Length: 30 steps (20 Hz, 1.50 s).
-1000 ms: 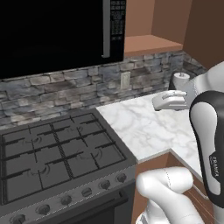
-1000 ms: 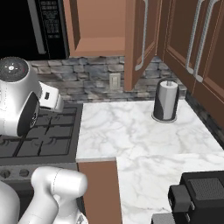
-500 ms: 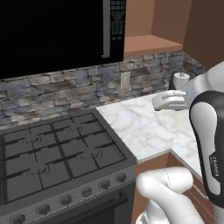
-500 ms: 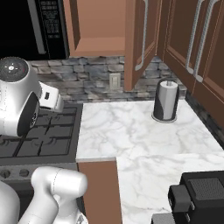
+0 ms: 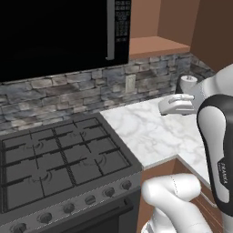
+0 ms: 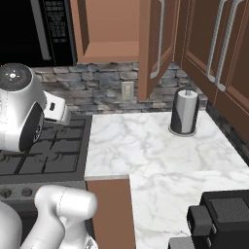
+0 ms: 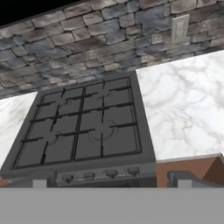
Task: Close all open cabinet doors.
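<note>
Reaching for the open cabinet door (image 6: 154, 41) calls for lifting the hand well above the marble counter (image 6: 146, 146) and pressing the panel's outer face, clear of its silver handle (image 6: 159, 44), so it swings shut over the bare shelf. That door juts out above the counter's back edge, beside the microwave (image 6: 29, 29). Fingers are spread wide, holding nothing. A stone backsplash (image 7: 87, 30) backs the stove (image 7: 87, 127); a paper-towel roll (image 6: 185, 111) stands near the counter's back right corner.
</note>
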Tool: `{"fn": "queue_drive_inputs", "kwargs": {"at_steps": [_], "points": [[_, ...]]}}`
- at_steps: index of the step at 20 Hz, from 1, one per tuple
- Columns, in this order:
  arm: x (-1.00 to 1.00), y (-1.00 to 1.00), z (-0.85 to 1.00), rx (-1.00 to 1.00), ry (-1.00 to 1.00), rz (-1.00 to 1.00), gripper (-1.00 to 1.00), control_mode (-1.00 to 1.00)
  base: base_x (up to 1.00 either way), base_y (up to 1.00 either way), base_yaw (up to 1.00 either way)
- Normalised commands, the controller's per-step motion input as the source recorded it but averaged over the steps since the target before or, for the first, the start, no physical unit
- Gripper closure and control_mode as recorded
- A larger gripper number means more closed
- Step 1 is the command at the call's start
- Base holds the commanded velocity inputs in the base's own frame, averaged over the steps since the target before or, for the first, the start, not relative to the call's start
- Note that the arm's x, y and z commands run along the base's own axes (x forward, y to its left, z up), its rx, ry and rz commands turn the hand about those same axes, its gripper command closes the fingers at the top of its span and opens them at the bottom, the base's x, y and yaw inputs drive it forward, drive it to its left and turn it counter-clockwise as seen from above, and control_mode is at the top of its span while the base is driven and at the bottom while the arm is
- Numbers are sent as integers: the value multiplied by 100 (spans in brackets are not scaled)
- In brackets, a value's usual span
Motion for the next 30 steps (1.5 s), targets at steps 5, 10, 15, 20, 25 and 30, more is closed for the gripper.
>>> {"fn": "queue_drive_inputs", "kwargs": {"at_steps": [5,10,15,20,25,30], "points": [[-32,0,-2,7,0,0,-100,-100,0,0,0],[-35,-1,1,20,-2,-8,-100,-100,0,0,0],[-35,-3,10,22,1,-16,-100,-100,0,0,0],[-35,-6,10,23,1,-30,-100,-100,0,0,0],[-20,-23,9,18,19,-34,-100,-100,0,0,0],[-15,-40,8,14,28,-38,-100,-100,0,0,0]]}}
